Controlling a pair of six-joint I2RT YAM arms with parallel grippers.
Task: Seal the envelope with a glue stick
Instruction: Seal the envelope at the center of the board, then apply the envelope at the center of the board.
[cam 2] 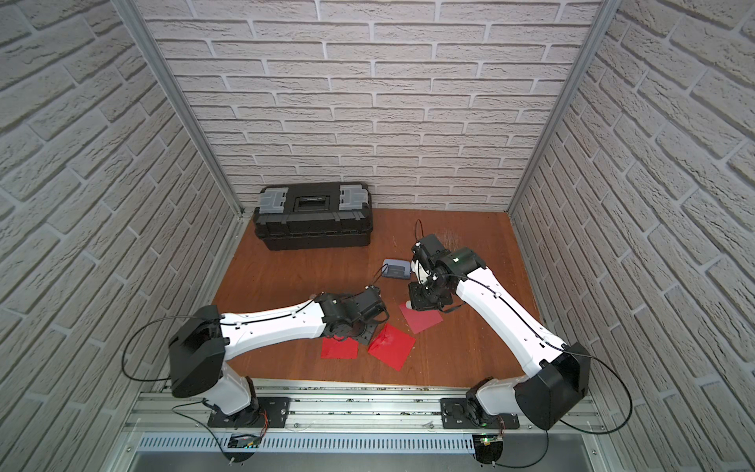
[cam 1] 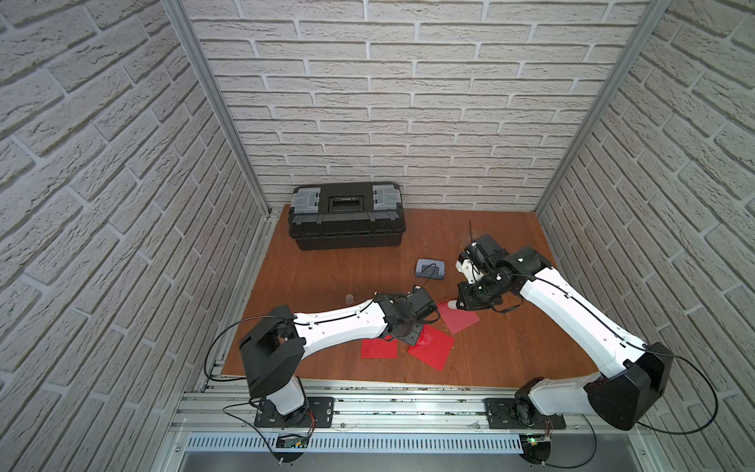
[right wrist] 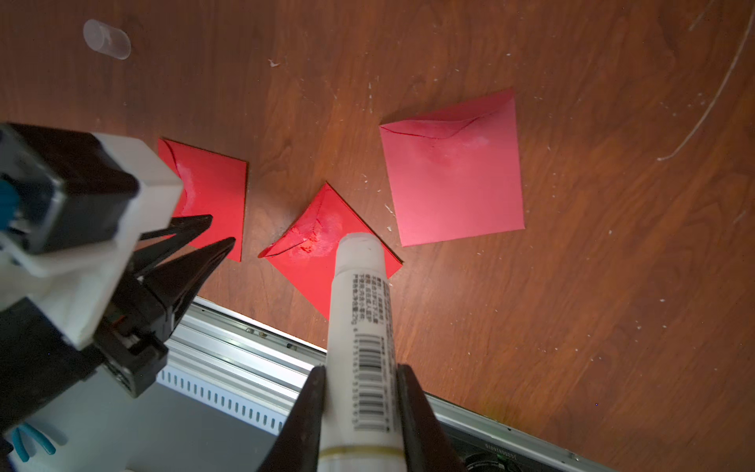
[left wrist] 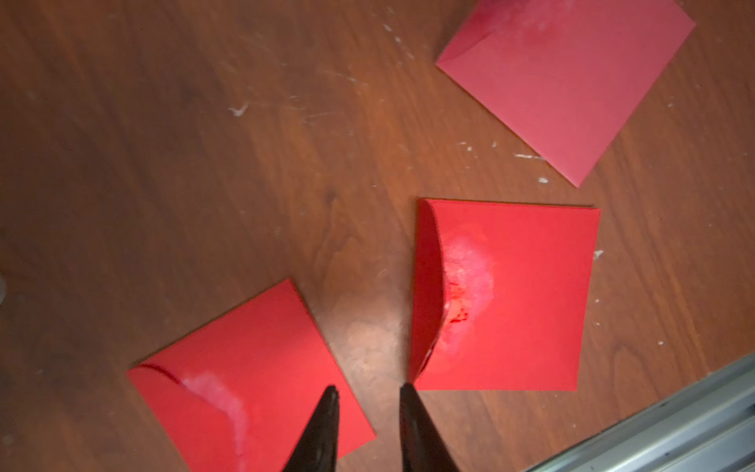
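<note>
Extruded aluminium rail is running along the near edge and carrying both arm bases. Beyond it, the wooden table, brown, grained and flecked with dried white residue, is bearing three square red paper envelopes.

The left envelope is lying flat, with a whitish smear showing beside its curved flap. The middle envelope is lying just beside it, not touching and turned corner-on. Its flap is curling up slightly along a torn, glue-whitened patch. The left gripper is hovering over the gap between these two. Its black tapered fingers are standing apart with nothing between them: released.

The right envelope is lying a little farther back, apart from the others, and is looking paler in the wrist views. The right gripper is clenching the glue stick, gripping the white cylindrical tube across its barcode label. The stick is uncapped, with its blunt white end pointing down. In a top view that end is showing at the far left corner of the right envelope. Contact with the paper cannot be determined.

The clear cap, a small transparent cylinder, is lying on bare wood, well apart from the stick. Farther back, a grey-blue hole punch is sitting between the two wrists. A black moulded toolbox with grey latches is standing against the rear wall of white textured brick.
</note>
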